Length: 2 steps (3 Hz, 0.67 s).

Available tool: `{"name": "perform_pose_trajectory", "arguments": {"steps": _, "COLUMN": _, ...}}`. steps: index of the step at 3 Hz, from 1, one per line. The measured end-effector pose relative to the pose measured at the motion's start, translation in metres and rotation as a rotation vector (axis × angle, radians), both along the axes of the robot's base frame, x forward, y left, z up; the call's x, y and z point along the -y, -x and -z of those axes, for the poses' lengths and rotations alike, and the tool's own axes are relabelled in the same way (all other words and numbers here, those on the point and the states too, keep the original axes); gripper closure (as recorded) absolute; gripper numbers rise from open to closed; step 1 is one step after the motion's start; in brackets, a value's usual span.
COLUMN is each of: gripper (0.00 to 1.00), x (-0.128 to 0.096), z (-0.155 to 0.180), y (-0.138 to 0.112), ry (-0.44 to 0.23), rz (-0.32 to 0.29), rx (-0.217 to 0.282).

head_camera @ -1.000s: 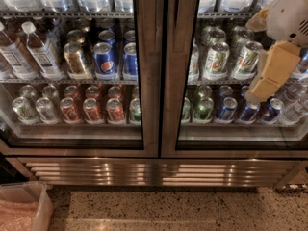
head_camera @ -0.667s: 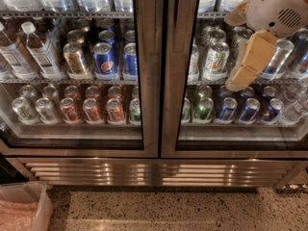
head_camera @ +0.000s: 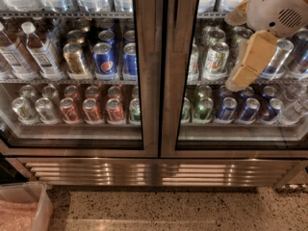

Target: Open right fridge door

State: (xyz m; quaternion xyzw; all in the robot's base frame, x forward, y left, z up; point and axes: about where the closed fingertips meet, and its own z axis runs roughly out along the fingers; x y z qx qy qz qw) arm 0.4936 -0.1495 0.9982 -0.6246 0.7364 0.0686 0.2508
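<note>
The right fridge door, a tall glass pane in a brushed stainless-steel frame with dark inner edging, fills the right half of the camera view. It is shut, and its inner stile lies against that of the twin left door at the centre seam. Through its glass show green-and-white cans on the upper shelf and blue cans on the shelf below.

I judge it heavy and rigid, swinging as one piece on hinges probably at its outer right edge, with a seal that will resist the first pull. The glass is smooth and breakable, so it is no place to press or grip. The steel stile beside the seam looks like the place to take hold. No separate handle is visible.

The gripper, a tan piece hanging from a white rounded wrist, is in front of the upper right of this door, over the cans and well to the right of the seam. It is open; whether it touches the glass I cannot tell. It carries nothing that I can see.

Behind the left door are Pepsi cans, clear bottles and red cans. Below both doors runs a slatted steel grille, then the speckled floor, with a translucent plastic bin at the lower left.
</note>
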Motion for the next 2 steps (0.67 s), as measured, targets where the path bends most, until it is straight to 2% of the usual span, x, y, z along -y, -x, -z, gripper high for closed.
{"name": "perform_pose_trajectory", "arguments": {"steps": 2, "gripper": 0.00, "x": -0.041, "z": -0.013, "y": -0.022, "ry": -0.096, "rz": -0.093, "rx": 0.050}}
